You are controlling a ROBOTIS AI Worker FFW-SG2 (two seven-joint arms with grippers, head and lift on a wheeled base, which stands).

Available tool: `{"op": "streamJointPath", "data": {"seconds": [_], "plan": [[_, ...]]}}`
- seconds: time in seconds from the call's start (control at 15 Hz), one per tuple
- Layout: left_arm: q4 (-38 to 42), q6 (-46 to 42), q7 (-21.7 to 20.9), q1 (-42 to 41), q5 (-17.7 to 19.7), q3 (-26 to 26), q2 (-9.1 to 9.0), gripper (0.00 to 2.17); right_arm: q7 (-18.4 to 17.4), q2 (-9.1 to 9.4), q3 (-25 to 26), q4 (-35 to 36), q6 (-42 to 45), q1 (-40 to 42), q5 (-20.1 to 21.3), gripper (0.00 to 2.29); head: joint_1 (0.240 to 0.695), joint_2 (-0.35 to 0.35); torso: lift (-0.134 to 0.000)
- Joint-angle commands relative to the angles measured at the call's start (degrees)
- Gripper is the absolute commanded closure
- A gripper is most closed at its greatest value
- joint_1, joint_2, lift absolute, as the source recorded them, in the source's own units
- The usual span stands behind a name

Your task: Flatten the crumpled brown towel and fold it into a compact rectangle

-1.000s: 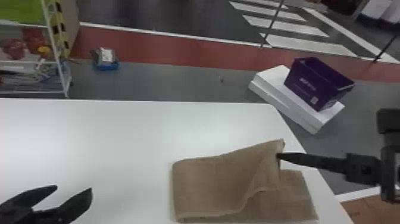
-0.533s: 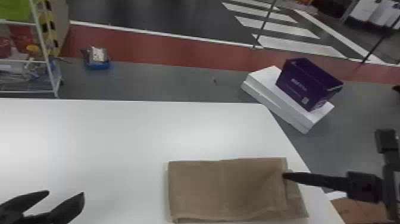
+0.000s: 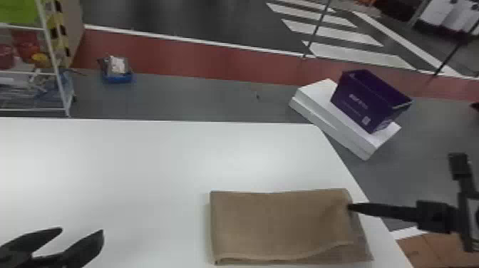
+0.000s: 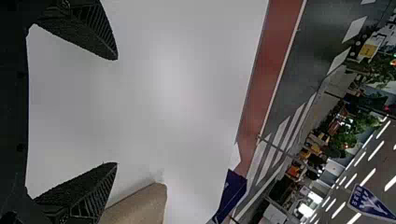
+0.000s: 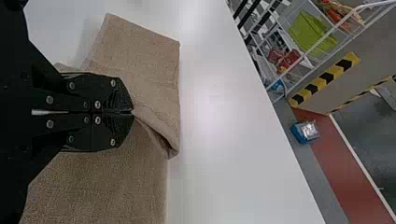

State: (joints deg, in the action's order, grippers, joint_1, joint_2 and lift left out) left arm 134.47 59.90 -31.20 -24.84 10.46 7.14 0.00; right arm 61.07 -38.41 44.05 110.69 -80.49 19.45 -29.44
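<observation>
1. Towel (image 3: 278, 224), near right side of the table (image 3: 142, 160), lies largely flat and doubled into a rough rectangle. The spreading looks done, the folding partway.
2. Left gripper (image 3: 82, 231), fingers parted and empty, hovers above the table, well apart from the towel.
3. At the towel's right end, an under layer peeks past the top layer. Squaring that end and at least 1 more fold appear to remain before it is compact.
4. Right gripper (image 3: 350, 206) pinches the top layer near its far right corner.
5. White and smooth, the table runs from the left to a slanting right edge, just beside the towel.
6. Beyond, left to right: a wire rack (image 3: 58, 80), a blue tray (image 3: 119, 77) on gray floor, a red strip (image 3: 178, 53), and 1 purple box (image 3: 370, 103) atop white slabs (image 3: 333, 124).
</observation>
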Motion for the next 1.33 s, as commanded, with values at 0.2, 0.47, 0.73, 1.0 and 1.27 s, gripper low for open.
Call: {"op": "streamJointPath", "data": {"seconds": [0.2,0.47,0.73,1.0,1.27], "plan": [[0.35,0.0,0.0,0.14,0.0,0.07,-0.15,0.08,2.91,-0.08,5.52,6.2,-3.67,3.05,-3.61,1.18,0.695,-0.35,-0.124],[0.18,0.0,-0.09,0.05,0.09,0.07,-0.15,0.08,4.06,-0.52,7.98,5.23,-1.74,4.1,-1.85,1.18,0.695,-0.35,-0.124],[-0.26,0.0,-0.09,0.14,0.0,-0.28,-0.15,0.08,4.67,-1.4,4.99,1.01,7.23,6.03,3.6,1.18,0.695,-0.35,-0.124],[-1.49,-0.17,-0.18,0.32,-0.18,-0.72,-0.15,0.08,5.81,-2.02,-1.08,-2.85,15.84,6.21,10.54,1.18,0.695,-0.35,-0.124],[-1.49,0.0,-0.26,0.32,-0.35,-0.72,-0.15,0.08,7.22,-3.07,-3.62,-6.19,21.82,6.12,15.11,1.18,0.695,-0.35,-0.124]]}}
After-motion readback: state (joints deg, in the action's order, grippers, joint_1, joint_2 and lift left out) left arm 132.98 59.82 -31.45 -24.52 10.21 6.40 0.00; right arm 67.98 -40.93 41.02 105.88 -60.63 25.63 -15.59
